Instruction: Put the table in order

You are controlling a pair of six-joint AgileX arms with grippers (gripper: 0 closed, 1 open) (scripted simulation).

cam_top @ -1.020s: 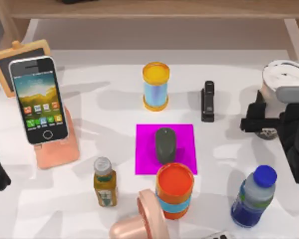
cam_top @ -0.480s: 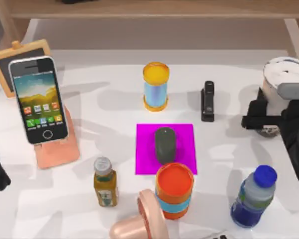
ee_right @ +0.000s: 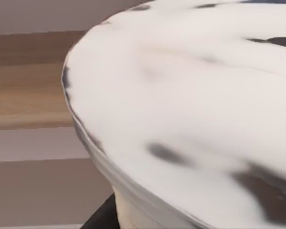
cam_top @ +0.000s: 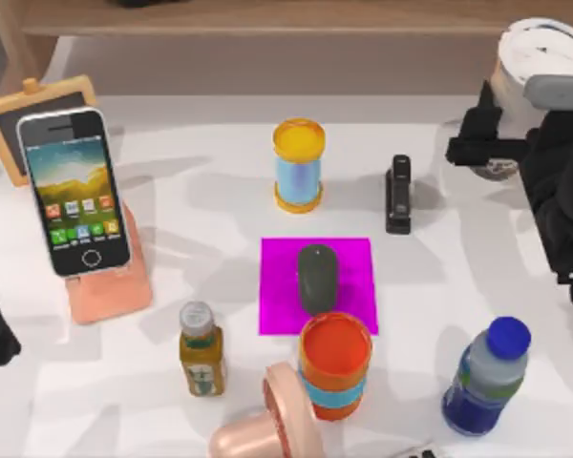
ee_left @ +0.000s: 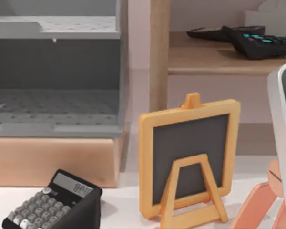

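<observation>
The right gripper (cam_top: 492,153) grips a round, glossy white cup (cam_top: 535,52) above the far right corner of the smooth matte white table (cam_top: 201,205) spread below.

white table (cam_top: 172,191), magenta mat (cam_top: 353,262), stapler (cam_top: 398,195)

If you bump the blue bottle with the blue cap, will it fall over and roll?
Probably yes. The blue bottle stands upright and is tall for its base, so a push near the cap would likely tip it. Its round body would then probably roll across the smooth table.
</observation>
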